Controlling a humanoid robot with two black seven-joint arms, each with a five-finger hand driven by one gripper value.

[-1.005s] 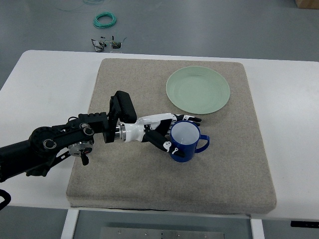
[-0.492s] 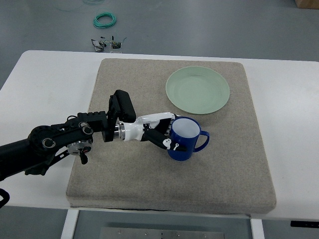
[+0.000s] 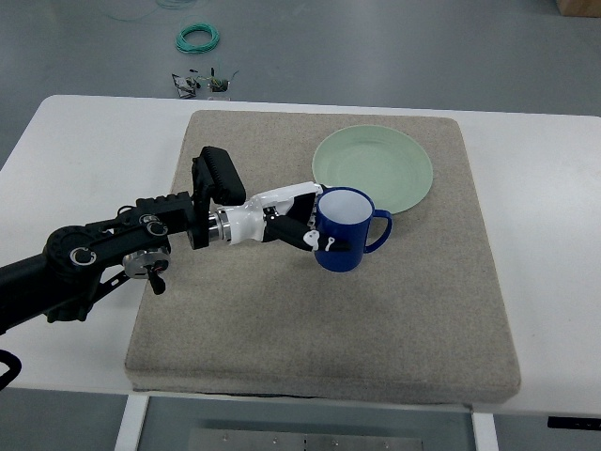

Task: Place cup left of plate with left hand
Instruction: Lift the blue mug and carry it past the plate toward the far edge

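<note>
We've got our left hand [image 3: 299, 224] wrapped around the blue cup [image 3: 345, 230], lifting it beside the plate.

The cup [image 3: 344, 230] looked glossy blue plastic, white inside. The plate [image 3: 373, 170] had a smooth, satin pale-green finish. Under them the mat [image 3: 235, 319] was rough, matt beige cloth on a smooth white table [image 3: 84, 150].
</note>
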